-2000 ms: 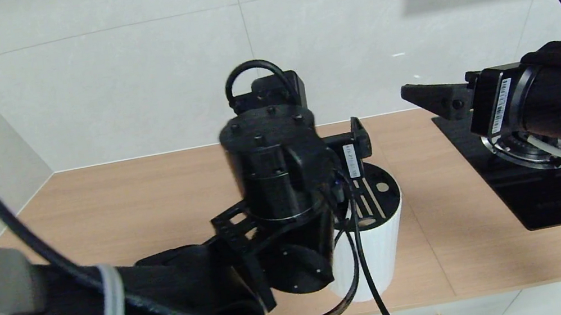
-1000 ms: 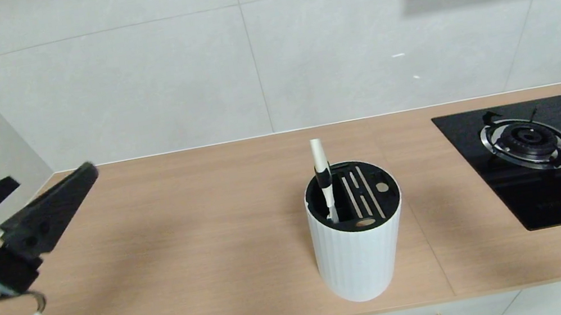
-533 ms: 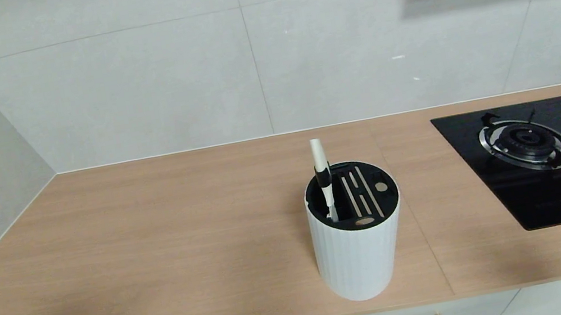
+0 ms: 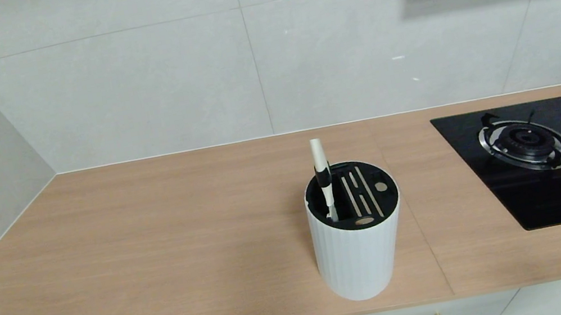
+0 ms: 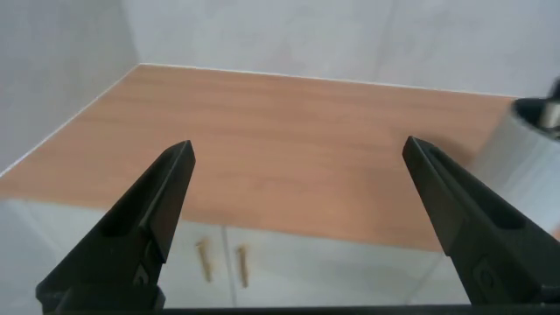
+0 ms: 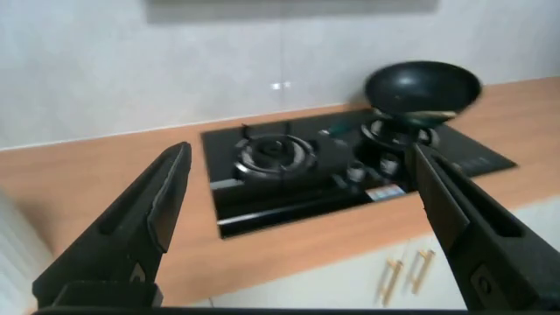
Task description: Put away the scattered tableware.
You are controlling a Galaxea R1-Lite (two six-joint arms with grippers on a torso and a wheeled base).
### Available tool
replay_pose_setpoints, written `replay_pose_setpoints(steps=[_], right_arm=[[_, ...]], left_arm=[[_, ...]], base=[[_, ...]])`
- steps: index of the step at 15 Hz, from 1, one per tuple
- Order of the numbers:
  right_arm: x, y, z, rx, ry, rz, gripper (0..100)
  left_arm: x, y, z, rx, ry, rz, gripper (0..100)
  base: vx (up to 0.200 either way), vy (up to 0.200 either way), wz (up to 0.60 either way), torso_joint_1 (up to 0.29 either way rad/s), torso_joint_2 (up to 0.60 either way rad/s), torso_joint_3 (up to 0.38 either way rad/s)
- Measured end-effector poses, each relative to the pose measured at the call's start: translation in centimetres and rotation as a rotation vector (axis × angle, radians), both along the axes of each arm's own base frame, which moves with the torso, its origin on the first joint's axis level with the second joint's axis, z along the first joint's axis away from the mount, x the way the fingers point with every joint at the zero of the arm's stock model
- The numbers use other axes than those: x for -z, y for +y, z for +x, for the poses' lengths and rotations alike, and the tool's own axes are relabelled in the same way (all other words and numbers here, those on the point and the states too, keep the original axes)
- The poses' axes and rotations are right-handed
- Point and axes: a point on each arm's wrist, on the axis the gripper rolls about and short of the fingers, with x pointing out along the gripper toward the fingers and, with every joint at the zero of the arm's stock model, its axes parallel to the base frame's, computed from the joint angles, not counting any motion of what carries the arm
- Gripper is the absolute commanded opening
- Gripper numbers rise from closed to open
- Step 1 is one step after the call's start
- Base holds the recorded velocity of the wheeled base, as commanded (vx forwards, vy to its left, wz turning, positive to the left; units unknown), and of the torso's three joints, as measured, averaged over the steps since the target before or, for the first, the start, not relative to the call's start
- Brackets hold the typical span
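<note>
White-handled utensil [image 4: 321, 170] is standing upright in the left compartment of the slotted utensil holder [image 4: 360, 258] on the countertop [image 4: 158, 246]. Left gripper [image 5: 297, 150] and right gripper [image 6: 298, 155] are hanging before the counter, jaws wide apart and empty. Judgement: stowing looks finished, so any further pass should be steering clear of the protruding handle.
</note>
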Motion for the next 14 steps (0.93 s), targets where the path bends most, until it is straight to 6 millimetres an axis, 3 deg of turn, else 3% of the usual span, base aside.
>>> replay_pose_setpoints(steps=[3, 4, 5, 10, 14], right_arm=[[3.9, 0.1, 1.8, 0.005, 0.037, 0.013, 100], [6.2, 0.3, 2.7, -0.075, 0.100, 0.052, 100], [7.0, 0.3, 2.8, -0.095, 0.159, 0.053, 100], [8.1, 0.8, 3.0, -0.313, 0.251, 0.013, 100], [8.1, 0.9, 3.0, -0.344, 0.253, -0.002, 100]], left_arm=[[3.8, 0.0, 1.7, -0.032, 0.051, 0.021, 100], [5.9, -0.1, 2.8, -0.007, 0.046, 0.056, 100], [6.6, -0.1, 3.0, 0.026, 0.066, 0.063, 100], [7.8, -0.3, 3.2, 0.119, 0.130, 0.108, 100], [7.8, -0.3, 3.2, 0.118, 0.125, 0.074, 100]], base=[[0.000, 0.000, 0.00, 0.000, 0.00, 0.000], [0.000, 0.000, 0.00, 0.000, 0.00, 0.000], [0.000, 0.000, 0.00, 0.000, 0.00, 0.000], [0.000, 0.000, 0.00, 0.000, 0.00, 0.000], [0.000, 0.000, 0.00, 0.000, 0.00, 0.000]])
